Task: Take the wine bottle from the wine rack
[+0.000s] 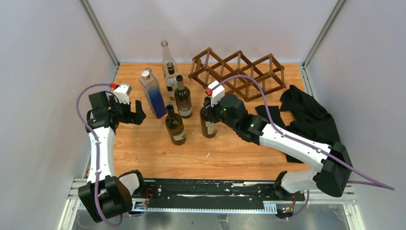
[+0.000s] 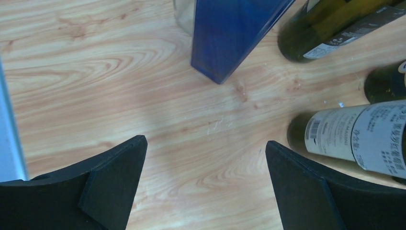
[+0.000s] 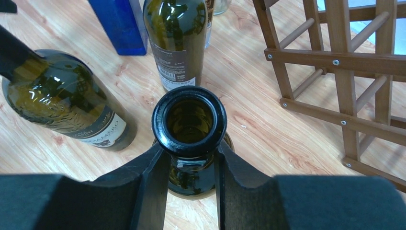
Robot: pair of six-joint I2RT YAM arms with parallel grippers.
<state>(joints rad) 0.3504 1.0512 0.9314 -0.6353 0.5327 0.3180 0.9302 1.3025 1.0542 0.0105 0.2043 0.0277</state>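
Note:
A dark green wine bottle (image 1: 208, 125) stands upright on the wooden table, in front of the wine rack (image 1: 239, 72). The rack is a brown lattice at the back, and its cells show no bottle. My right gripper (image 1: 209, 106) is opening around the bottle's neck just under the lip. In the right wrist view the open bottle mouth (image 3: 189, 120) sits above the right gripper (image 3: 190, 153), one finger on each side of the neck, with the rack (image 3: 335, 62) to the right. My left gripper (image 1: 139, 112) hangs open over bare wood (image 2: 206, 142) at the left.
Several other bottles stand left of the one at my right gripper: a dark one (image 1: 175, 125), another (image 1: 183, 98), a clear one (image 1: 166, 55) and a blue square bottle (image 1: 153, 93). A black cloth (image 1: 311, 120) lies at the right. Grey walls close in both sides.

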